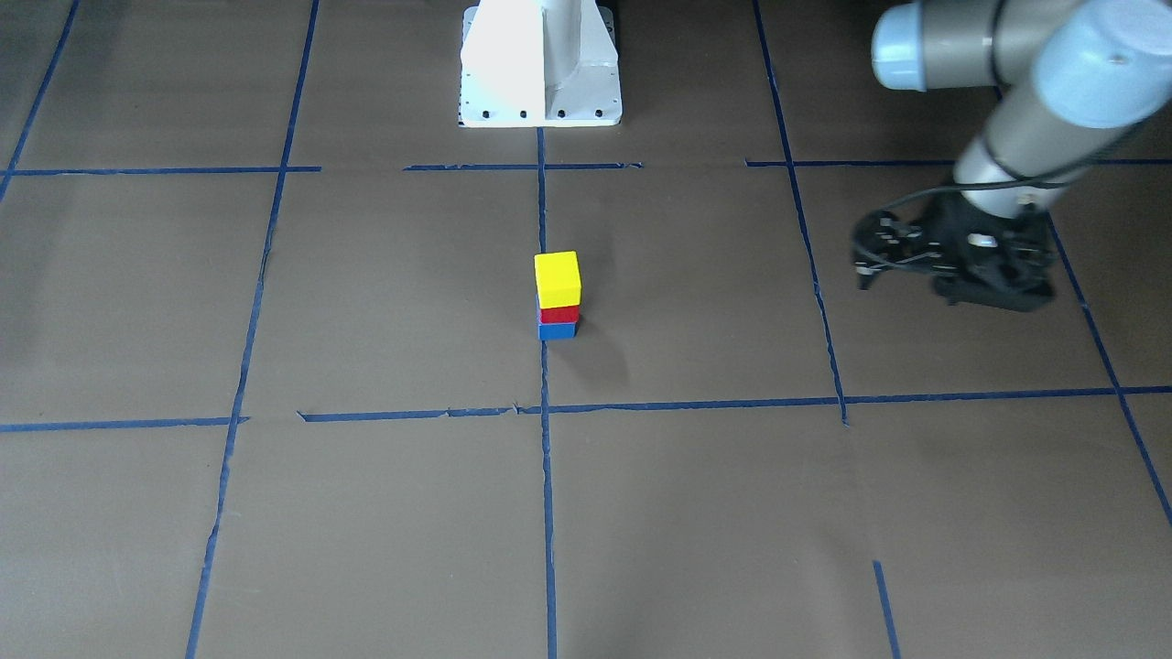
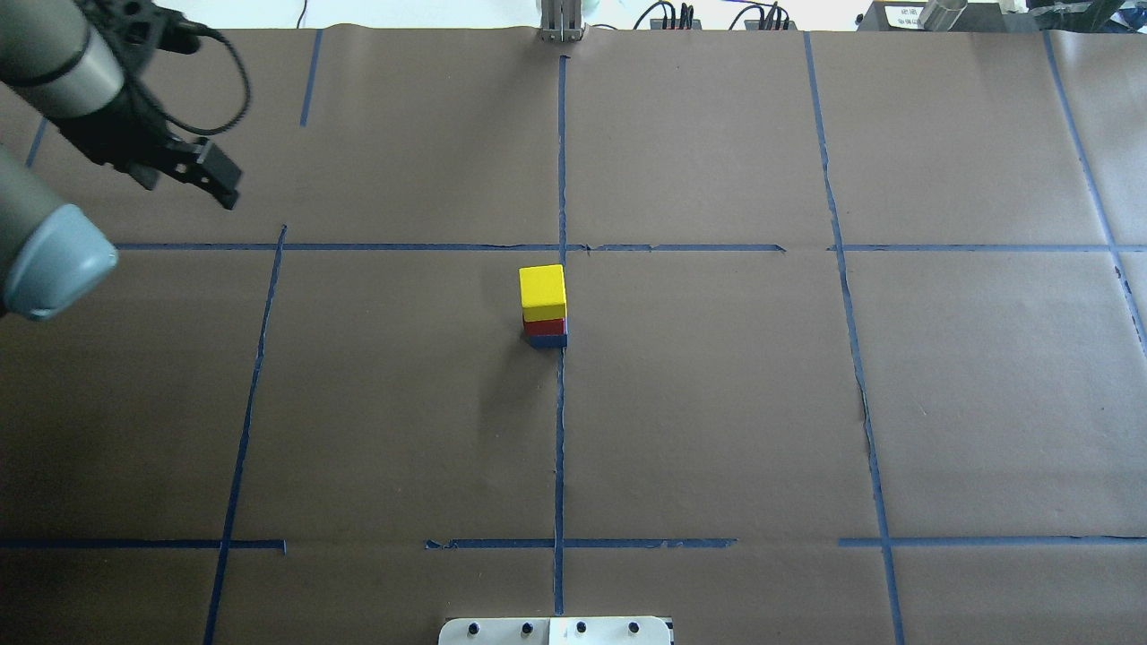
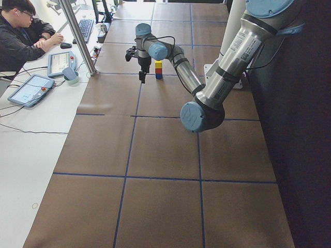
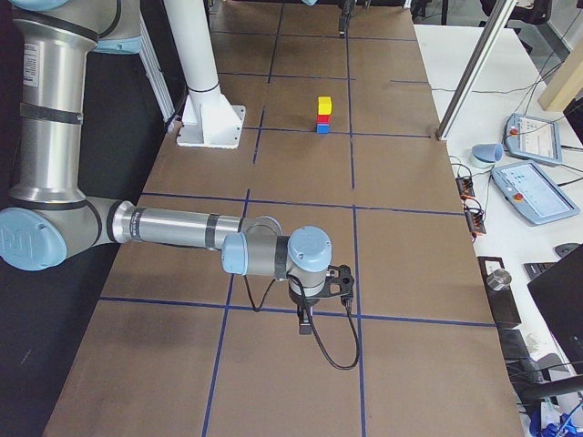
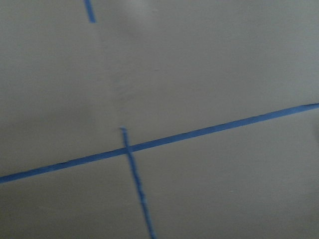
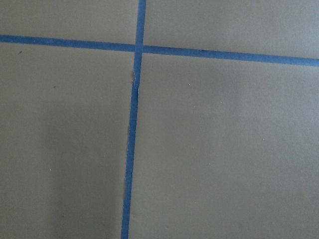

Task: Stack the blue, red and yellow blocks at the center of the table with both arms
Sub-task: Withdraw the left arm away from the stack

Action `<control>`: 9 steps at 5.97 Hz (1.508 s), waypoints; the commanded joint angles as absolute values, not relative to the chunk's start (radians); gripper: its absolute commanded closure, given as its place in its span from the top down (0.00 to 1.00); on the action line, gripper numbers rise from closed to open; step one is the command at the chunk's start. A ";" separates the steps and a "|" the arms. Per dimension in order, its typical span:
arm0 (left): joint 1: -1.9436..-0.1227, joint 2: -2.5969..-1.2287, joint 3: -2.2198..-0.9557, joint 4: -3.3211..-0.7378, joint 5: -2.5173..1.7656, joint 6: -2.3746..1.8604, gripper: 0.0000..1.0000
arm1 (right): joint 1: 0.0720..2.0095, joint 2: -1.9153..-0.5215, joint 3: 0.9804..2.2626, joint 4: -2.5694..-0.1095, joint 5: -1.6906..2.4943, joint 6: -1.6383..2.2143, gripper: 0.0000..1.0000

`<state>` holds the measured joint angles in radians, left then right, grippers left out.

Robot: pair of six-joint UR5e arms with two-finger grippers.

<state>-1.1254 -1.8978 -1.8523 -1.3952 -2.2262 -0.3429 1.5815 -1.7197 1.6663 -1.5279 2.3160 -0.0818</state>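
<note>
Stack (image 2: 543, 306) stands centre; left gripper (image 2: 224, 186) well apart at ten o'clock, right gripper (image 4: 305, 324) far off at three; cannot tell either's spread.

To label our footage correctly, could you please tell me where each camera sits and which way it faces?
Front: across the table, facing the robot's base, looking steeply down; left hand at picture right.
Overhead: behind the robot, looking forward and down; left arm upper left.
Left side: table's end, looking along it; left arm near.
Right side: opposite end; right arm and right hand near.
Left wrist: down on blue tape; no body shown.
Right wrist: the same.
Shared: front and overhead both show the block stack at centre.
</note>
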 commanded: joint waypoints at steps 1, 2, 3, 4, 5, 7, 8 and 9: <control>-1.340 -1.684 -1.832 -1.399 -2.282 -0.009 1.00 | 1.582 -1.720 1.666 -1.528 2.316 -0.081 1.00; -1.426 -1.584 -1.822 -1.411 -2.284 0.061 1.00 | 1.582 -1.720 1.666 -1.528 2.316 -0.081 1.00; -1.477 -1.498 -1.812 -1.469 -2.287 0.067 1.00 | 1.582 -1.720 1.666 -1.528 2.316 -0.081 1.00; -1.489 -1.424 -1.780 -1.577 -2.313 0.078 1.00 | 1.582 -1.720 1.664 -1.528 2.315 -0.081 1.00; -1.488 -1.414 -1.734 -1.597 -2.316 0.069 1.00 | 1.582 -1.720 1.664 -1.528 2.315 -0.081 1.00; -1.488 -1.431 -1.721 -1.592 -2.319 0.063 1.00 | 1.582 -1.720 1.661 -1.528 2.316 -0.084 1.00; -1.488 -1.419 -1.741 -1.594 -2.318 0.066 1.00 | 1.582 -1.720 1.661 -1.528 2.316 -0.083 1.00; -1.485 -1.422 -1.740 -1.595 -2.315 0.071 1.00 | 1.582 -1.720 1.661 -1.528 2.316 -0.083 1.00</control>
